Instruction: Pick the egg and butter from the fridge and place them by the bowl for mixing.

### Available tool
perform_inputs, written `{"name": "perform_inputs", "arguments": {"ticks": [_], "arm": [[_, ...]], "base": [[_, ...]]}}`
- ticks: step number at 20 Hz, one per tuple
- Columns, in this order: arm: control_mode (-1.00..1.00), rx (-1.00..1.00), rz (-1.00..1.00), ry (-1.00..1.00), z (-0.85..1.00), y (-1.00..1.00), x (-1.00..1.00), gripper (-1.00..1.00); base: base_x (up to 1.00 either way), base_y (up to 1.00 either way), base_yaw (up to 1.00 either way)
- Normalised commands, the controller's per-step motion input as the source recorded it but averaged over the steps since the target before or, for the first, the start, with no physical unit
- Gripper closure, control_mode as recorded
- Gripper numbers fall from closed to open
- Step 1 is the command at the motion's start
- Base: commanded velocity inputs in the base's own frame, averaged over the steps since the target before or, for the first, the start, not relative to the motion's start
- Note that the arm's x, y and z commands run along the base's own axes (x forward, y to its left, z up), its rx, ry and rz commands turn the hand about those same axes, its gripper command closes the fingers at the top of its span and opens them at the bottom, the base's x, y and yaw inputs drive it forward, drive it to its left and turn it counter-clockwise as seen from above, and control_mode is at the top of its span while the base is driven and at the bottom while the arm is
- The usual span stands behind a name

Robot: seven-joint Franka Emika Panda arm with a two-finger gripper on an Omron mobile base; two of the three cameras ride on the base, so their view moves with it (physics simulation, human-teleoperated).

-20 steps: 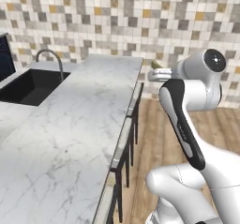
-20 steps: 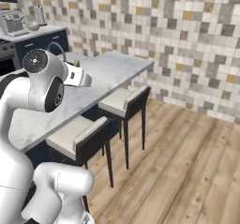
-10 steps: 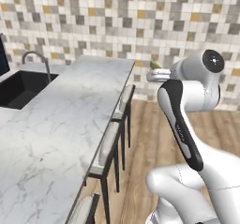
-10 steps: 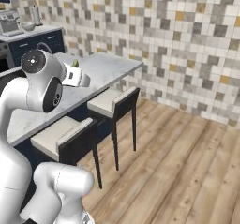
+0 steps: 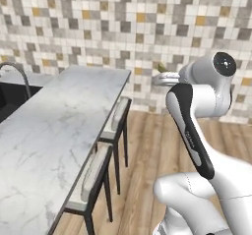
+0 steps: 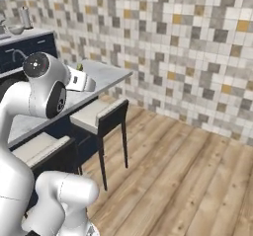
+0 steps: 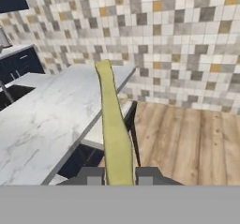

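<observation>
The butter (image 7: 112, 124), a thin yellow-green stick, is pinched between my gripper (image 7: 118, 176) and points away from the hand over the island's corner. From the base views, my gripper (image 5: 160, 77) is held high to the right of the island, and a bit of the butter (image 6: 79, 68) pokes up past the hand. The jaws are shut on the stick. A small silvery round shape on the far dark counter looks like the bowl (image 6: 15, 30). The egg and the fridge are out of view.
A long marble island (image 5: 49, 131) with a dark sink (image 5: 6, 99) and a curved faucet (image 5: 15, 72) lies to the left. Two stools (image 5: 115, 118) (image 5: 93, 172) are tucked under its right edge. Open wood floor (image 6: 188, 171) runs to the tiled wall.
The whole picture has shifted, so the base has moved: the island and sink have slid left and more floor and wall show. The butter stays in the shut gripper.
</observation>
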Motion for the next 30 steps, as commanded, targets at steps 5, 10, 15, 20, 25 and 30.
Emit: {"name": "perform_inputs", "arguments": {"ticks": [5, 10, 15, 20, 25, 30], "arm": [[1.00, 0.00, 0.00, 0.00, 0.00, 0.00, 0.00, 1.00], [1.00, 0.00, 0.00, 0.00, 0.00, 0.00, 0.00, 1.00], [1.00, 0.00, 0.00, 0.00, 0.00, 0.00, 0.00, 1.00], [1.00, 0.00, 0.00, 0.00, 0.00, 0.00, 0.00, 1.00], [1.00, 0.00, 0.00, 0.00, 0.00, 0.00, 0.00, 1.00], [1.00, 0.00, 0.00, 0.00, 0.00, 0.00, 0.00, 1.00]], "base": [[0.51, -0.57, 0.00], [0.51, -0.54, 0.01], [0.53, -0.50, 0.04], [0.55, -0.48, 0.05], [0.56, -0.46, 0.06], [0.57, -0.43, 0.09]]}}
